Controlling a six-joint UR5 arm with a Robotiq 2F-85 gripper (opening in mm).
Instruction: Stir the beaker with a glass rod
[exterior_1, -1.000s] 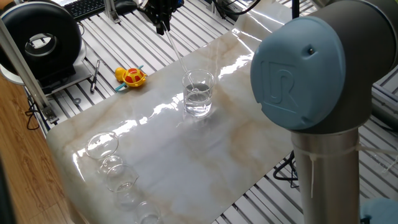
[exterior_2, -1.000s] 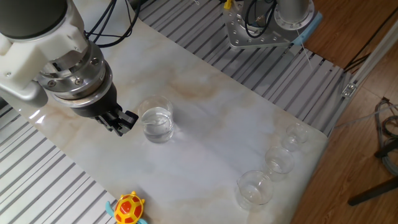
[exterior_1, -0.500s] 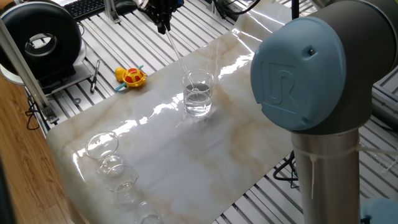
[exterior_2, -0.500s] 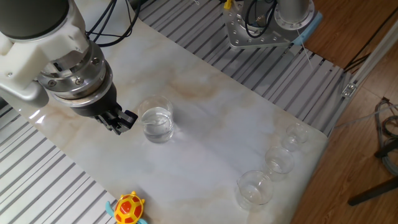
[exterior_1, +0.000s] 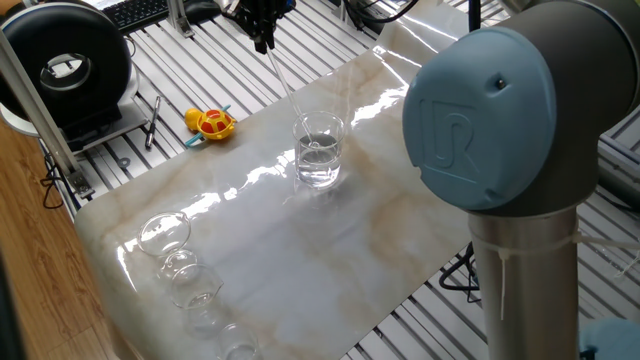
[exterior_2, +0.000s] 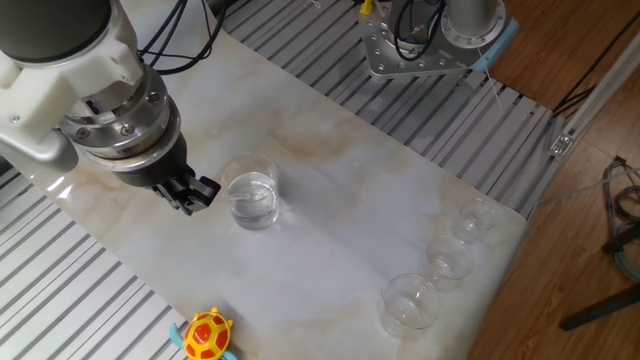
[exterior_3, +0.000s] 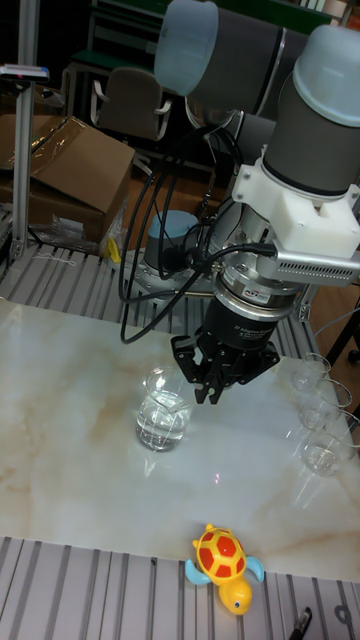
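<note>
The beaker (exterior_1: 319, 152) is a clear straight-sided glass with clear liquid, standing on the marble-patterned table top (exterior_1: 300, 250). The glass rod (exterior_1: 287, 92) is a thin transparent stick that slants from my gripper down into the beaker. My gripper (exterior_1: 263, 42) is above and behind the beaker, shut on the rod's upper end. In the other fixed view the gripper (exterior_2: 196, 195) hangs just left of the beaker (exterior_2: 251, 198). In the tall view the gripper (exterior_3: 207, 392) is up and to the right of the beaker (exterior_3: 163, 410). The rod is hard to make out in both of those views.
A yellow and red toy turtle (exterior_1: 210, 122) lies at the table top's edge. Several small round glass vessels (exterior_1: 165, 232) stand in a row at the far end from the beaker; three of them (exterior_2: 408, 303) are in the other fixed view. A black round device (exterior_1: 65, 65) sits beside the table.
The gripper with the rod stayed still. In the last half second nothing visibly moved.
</note>
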